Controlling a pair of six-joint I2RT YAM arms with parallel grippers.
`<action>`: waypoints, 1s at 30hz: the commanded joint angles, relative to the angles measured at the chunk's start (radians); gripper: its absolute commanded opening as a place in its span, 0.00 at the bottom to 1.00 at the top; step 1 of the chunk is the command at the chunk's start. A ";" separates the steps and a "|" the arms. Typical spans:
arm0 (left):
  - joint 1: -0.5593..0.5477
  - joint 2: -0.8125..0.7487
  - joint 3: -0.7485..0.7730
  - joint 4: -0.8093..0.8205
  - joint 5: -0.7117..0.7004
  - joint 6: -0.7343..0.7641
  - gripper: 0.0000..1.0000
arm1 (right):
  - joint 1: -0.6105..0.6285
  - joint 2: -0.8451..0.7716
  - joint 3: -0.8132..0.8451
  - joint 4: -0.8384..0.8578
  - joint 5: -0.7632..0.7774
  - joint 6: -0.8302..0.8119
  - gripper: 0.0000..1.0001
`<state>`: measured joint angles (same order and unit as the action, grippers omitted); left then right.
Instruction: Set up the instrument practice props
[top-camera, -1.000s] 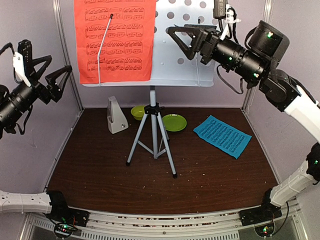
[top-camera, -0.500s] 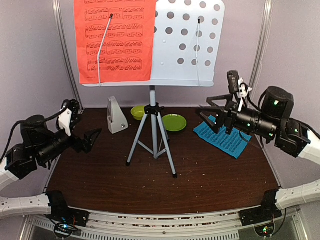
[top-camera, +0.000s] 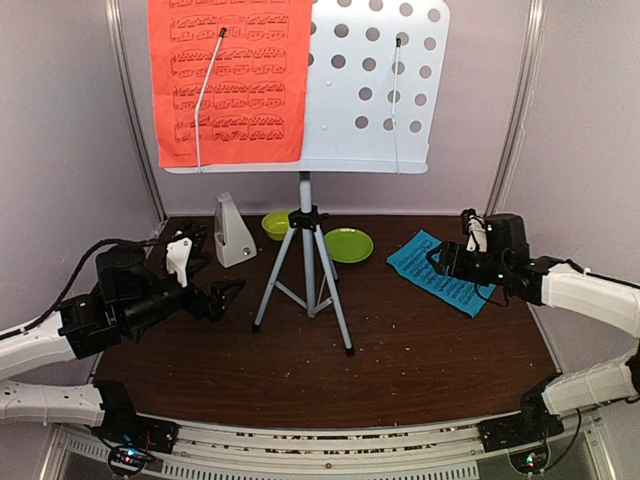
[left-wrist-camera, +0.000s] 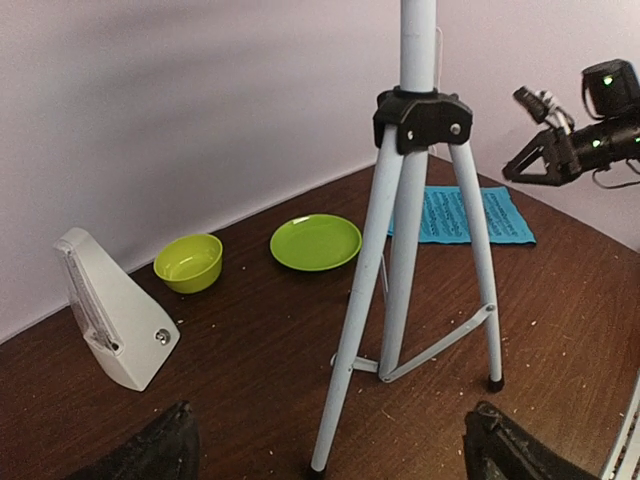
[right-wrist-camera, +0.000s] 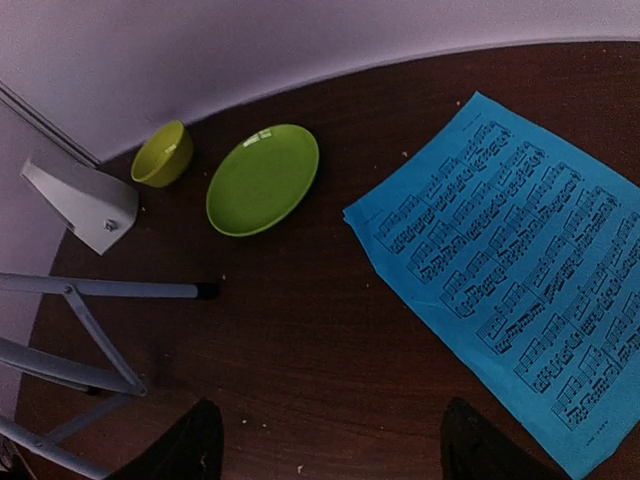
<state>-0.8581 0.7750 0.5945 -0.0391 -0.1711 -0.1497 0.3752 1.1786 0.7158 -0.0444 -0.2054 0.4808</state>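
The pale grey perforated music-stand desk (top-camera: 370, 90) sits on the grey tripod (top-camera: 308, 265) mid-table. The red sheet (top-camera: 228, 80) lies on its left half under a wire arm; the right half is bare. The blue sheet (top-camera: 445, 272) lies flat on the table at the right, also in the right wrist view (right-wrist-camera: 510, 270). The whitish metronome (top-camera: 233, 232) stands left of the tripod. My left gripper (top-camera: 208, 268) is open and empty, left of the tripod's legs (left-wrist-camera: 405, 230). My right gripper (top-camera: 440, 262) is open and empty, well above the blue sheet's left part.
A lime-green bowl (top-camera: 275, 224) and a lime-green plate (top-camera: 348, 245) sit behind the tripod, near the back wall. Purple walls close in the back and both sides. The tripod's three feet spread over the table's middle.
Both arms have come down from head height but are still well above the table. The left moved right toward the tripod; the right dropped over the blue sheet. Both stay open.
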 joint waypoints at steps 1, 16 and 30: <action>0.005 -0.016 -0.013 0.133 0.021 -0.030 0.94 | 0.001 0.218 0.184 -0.034 0.036 -0.077 0.72; 0.005 -0.013 -0.002 0.130 0.001 -0.030 0.93 | 0.092 0.790 0.796 -0.377 0.251 -0.312 0.66; 0.004 0.001 0.013 0.122 0.007 -0.015 0.93 | 0.099 1.043 1.100 -0.610 0.324 -0.373 0.61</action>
<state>-0.8581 0.7746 0.5888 0.0368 -0.1661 -0.1741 0.4671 2.1815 1.7233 -0.5690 0.0731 0.1333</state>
